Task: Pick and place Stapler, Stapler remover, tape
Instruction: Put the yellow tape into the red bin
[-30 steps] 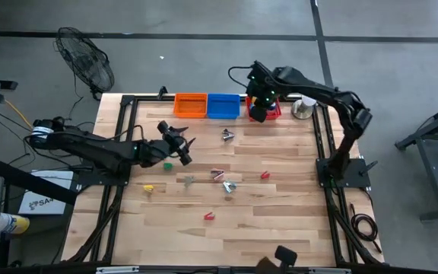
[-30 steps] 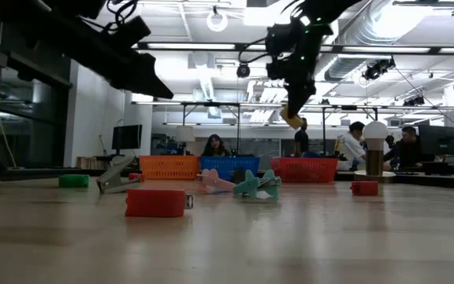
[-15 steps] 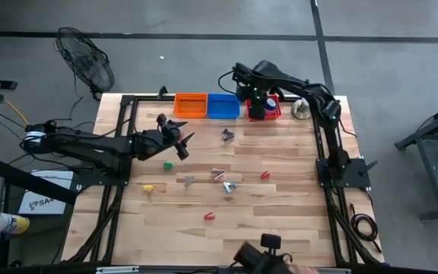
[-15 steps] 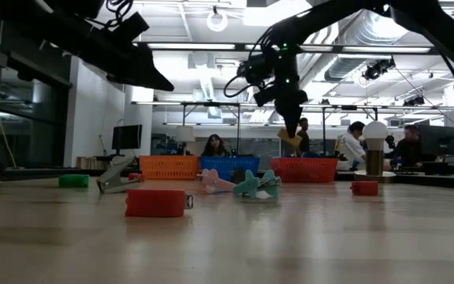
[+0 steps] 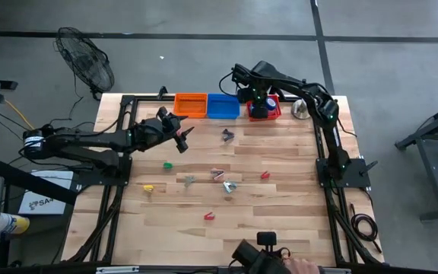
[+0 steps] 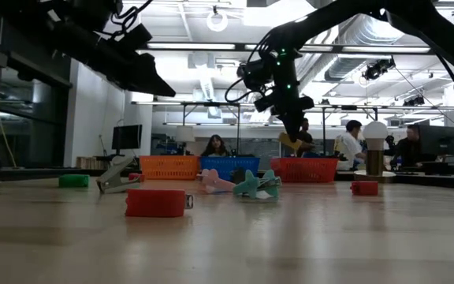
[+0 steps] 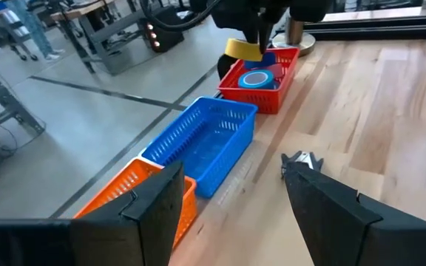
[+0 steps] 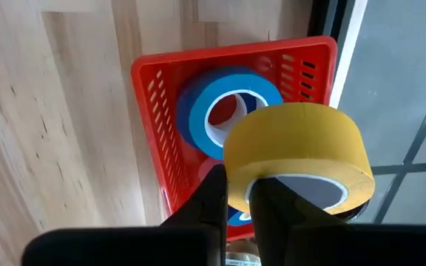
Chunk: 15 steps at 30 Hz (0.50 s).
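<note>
The counter [image 5: 280,183] is a pale wooden top with three baskets in a row along its far edge; the red basket [image 5: 274,111] is the landmark here. Beside it stands the blue basket [image 5: 223,106], and beyond that the orange basket [image 5: 191,105], both apparently empty as far as the left wrist view shows.

The right claw [image 5: 258,101] hangs directly over the red basket, its fingers closed on the wall of a yellow tape roll [image 8: 296,153], which is held just above the basket and not yet let go. Inside the red basket at least one blue tape roll [image 8: 231,112] already lies flat, so the tape sorting looks partly done, with this yellow roll about to join it.

The left claw [image 5: 175,131] hovers over the counter well away from the red basket, on the orange basket's side, its fingers spread wide and holding nothing.

Plenty looks left to do. Scattered across the middle of the counter, well clear of the red basket, are small items: a red piece [image 5: 209,216], a green piece [image 5: 167,164], a yellow piece [image 5: 148,188] and a grey metal tool [image 5: 226,135]. They are too small to name with certainty.
</note>
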Motion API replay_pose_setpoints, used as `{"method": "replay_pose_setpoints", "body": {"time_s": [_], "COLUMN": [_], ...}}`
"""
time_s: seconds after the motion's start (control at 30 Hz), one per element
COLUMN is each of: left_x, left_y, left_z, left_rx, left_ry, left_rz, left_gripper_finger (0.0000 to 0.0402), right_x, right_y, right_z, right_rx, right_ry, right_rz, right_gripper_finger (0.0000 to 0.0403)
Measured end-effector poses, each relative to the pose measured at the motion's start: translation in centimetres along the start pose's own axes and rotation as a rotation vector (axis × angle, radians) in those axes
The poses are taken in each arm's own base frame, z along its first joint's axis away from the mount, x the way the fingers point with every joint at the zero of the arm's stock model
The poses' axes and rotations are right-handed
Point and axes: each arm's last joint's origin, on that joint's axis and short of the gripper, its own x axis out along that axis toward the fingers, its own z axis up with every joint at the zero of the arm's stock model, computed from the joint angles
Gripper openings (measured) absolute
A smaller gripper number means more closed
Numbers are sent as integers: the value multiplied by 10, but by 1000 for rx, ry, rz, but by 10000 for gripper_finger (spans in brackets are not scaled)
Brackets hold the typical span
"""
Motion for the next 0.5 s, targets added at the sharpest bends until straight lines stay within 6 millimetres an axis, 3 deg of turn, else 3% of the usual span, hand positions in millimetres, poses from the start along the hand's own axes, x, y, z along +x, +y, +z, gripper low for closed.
{"method": "replay_pose_setpoints", "body": {"time_s": [0.5], "left_x": [1], "left_y": [2], "left_z": [-1], "left_rx": [-7], "left_ry": [1], "left_rz": [-29], "left_gripper_finger": [232], "right_x": [21], "right_y": [1], "right_z": [7], "right_rx": [-44], "right_ry": [38], "right_rz": [54], "right_gripper_finger": [28]}}
